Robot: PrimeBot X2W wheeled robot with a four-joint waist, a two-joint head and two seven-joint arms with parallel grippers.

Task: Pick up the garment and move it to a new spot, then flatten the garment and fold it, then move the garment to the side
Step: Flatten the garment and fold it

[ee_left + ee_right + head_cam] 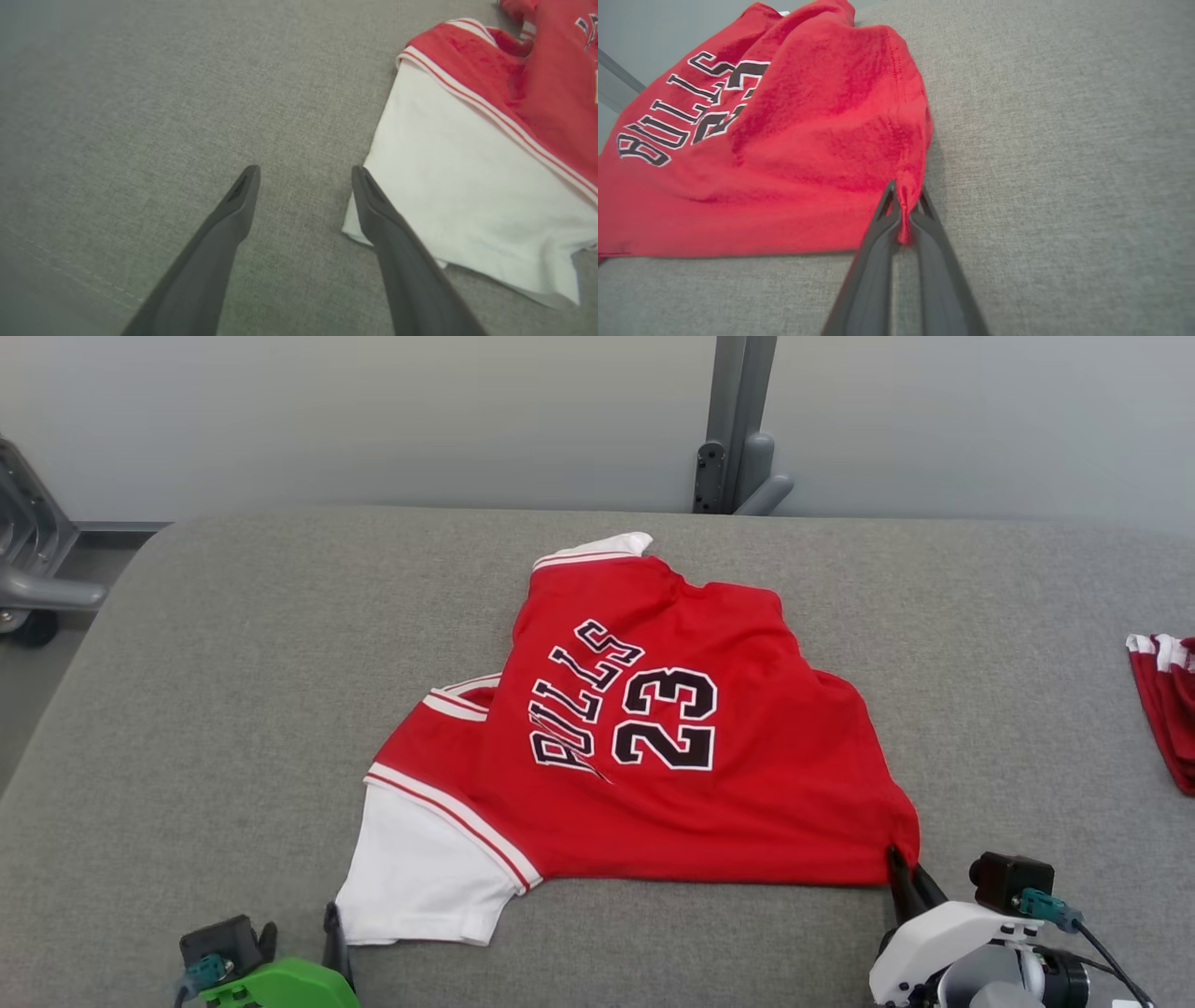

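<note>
A red jersey [653, 756] with white sleeves and "BULLS 23" lettering lies spread on the grey padded table [233, 709], partly folded over itself. My right gripper [901, 873] is shut on the jersey's near right corner [903, 205], and a pinch of red cloth shows between its fingers. My left gripper [303, 175] stands open just above the table, its right finger [373, 210] at the edge of the white sleeve [467, 186], with nothing between the fingers. In the head view the left gripper [331, 924] sits just left of the white sleeve [420, 868].
Another red and white garment [1167, 700] lies at the table's right edge. A grey metal post [738, 429] stands behind the table. A grey frame [28, 551] is at the far left, beyond the table's rounded corner.
</note>
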